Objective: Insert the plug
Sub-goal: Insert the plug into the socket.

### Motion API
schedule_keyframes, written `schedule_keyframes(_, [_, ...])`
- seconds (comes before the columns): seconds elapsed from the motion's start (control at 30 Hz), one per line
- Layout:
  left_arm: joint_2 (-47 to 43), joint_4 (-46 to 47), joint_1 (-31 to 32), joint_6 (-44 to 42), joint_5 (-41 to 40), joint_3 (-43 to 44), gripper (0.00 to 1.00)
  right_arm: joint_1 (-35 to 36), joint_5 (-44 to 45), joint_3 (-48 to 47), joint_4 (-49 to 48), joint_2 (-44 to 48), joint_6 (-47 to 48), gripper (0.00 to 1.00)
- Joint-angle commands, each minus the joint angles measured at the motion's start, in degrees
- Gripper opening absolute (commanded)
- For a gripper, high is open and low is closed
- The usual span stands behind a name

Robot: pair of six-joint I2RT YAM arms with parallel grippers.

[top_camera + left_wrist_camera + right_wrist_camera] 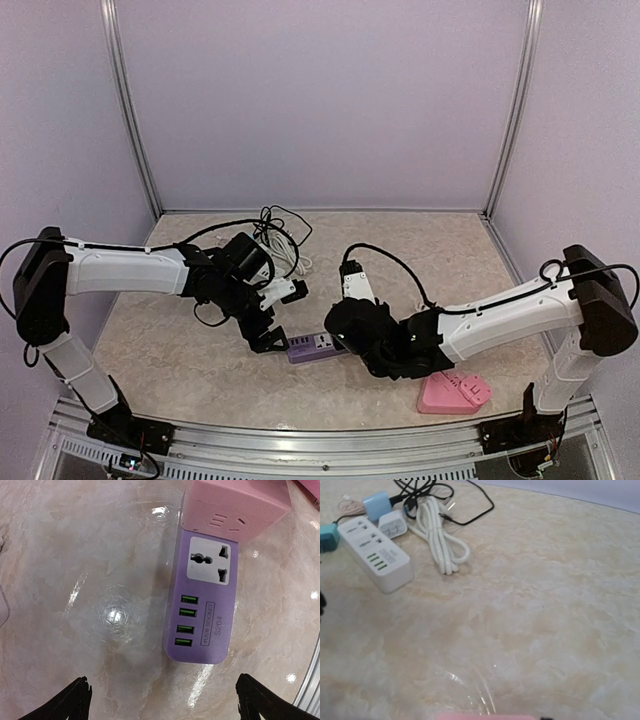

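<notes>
A purple power strip (pixel 204 605) lies flat on the marble table (pixel 75 580), showing one white socket and several green USB ports; in the top view the strip (pixel 312 347) lies between the two arms. A pink plug block (pixel 235 505) sits on the strip's far end. My right gripper (pixel 347 338) is over that end and shut on the pink plug, of which the right wrist view shows only an edge (pixel 485 716). My left gripper (pixel 167 702) is open at the strip's near end, and its black fingertips (pixel 75 702) touch nothing.
A white power strip (pixel 375 555), a coiled white cable (pixel 440 545), black cables (pixel 445 500) and small blue (pixel 375 502) and white (pixel 392 524) adapters lie at the back. A pink socket block (pixel 455 392) rests near the right arm's base.
</notes>
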State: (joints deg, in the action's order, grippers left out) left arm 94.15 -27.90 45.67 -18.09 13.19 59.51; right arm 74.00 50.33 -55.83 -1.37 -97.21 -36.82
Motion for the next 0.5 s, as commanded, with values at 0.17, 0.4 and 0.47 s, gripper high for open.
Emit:
schedule_keyframes(0.17, [0.25,-0.69,-0.72,-0.66,0.82,0.88,0.99,2.19,-7.39,6.22,14.6,-5.74,-7.51,0.0])
schedule_keyframes(0.4, [0.2,-0.69,-1.11,-0.74,0.83,0.92,0.99,3.17,-8.39,7.19,17.52,-5.74,-8.87,0.0])
schedule_keyframes(0.47, [0.24,-0.71,-1.11,-0.83,0.62,1.01,0.99,3.17,-7.55,5.99,18.17,-6.45,-8.27,0.0])
